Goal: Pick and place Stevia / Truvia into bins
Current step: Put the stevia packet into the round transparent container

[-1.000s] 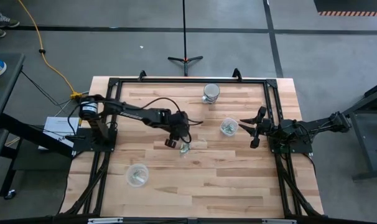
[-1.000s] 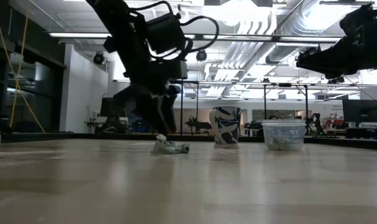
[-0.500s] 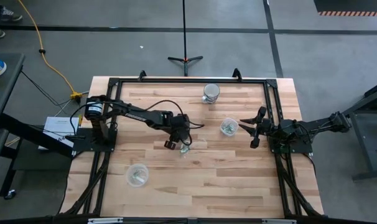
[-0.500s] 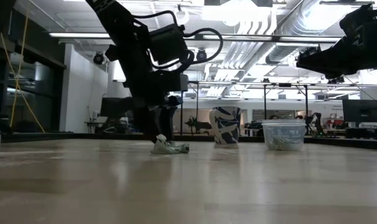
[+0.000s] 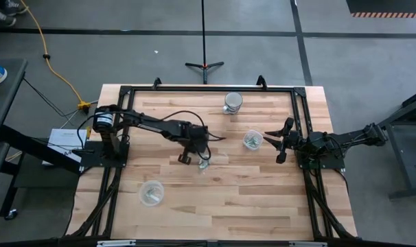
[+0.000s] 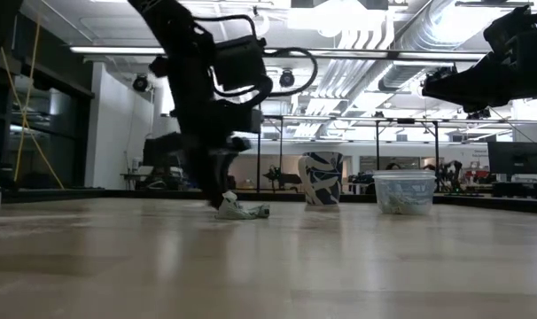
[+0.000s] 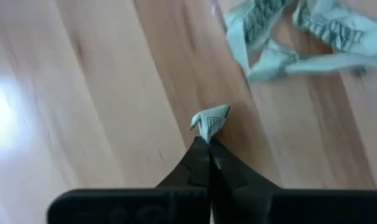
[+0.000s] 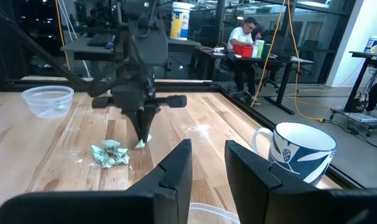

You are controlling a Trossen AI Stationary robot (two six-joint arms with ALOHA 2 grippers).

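Observation:
My left gripper (image 5: 185,158) is low over the middle of the table and shut beside one small pale green and white packet (image 7: 211,121). It stands just left of a crumpled pile of packets (image 5: 204,165), which lies on the wood and also shows in the low view (image 6: 244,211) and the left wrist view (image 7: 300,31). One clear cup (image 5: 252,140) with packets inside stands right of the pile. A second clear cup (image 5: 152,193) stands near left. My right gripper (image 5: 279,144) is open and empty, raised beside the first cup. My left gripper has its two closed fingertips at one end (image 7: 207,132) of the packet, from above, pointing down. The packet is just past the tips. It is right at the table top (image 6: 226,203); whether it is lifted clear I cannot tell.
A white and blue mug (image 5: 233,102) stands at the far side of the table. A black frame (image 5: 208,88) runs around the table's edges. Bare wood lies along the near side. A person sits at a desk (image 8: 243,38) in the room beyond.
My left gripper has moved a little toward the table's left edge, away from the pile, staying low at the table top. The pile has stayed where it was.

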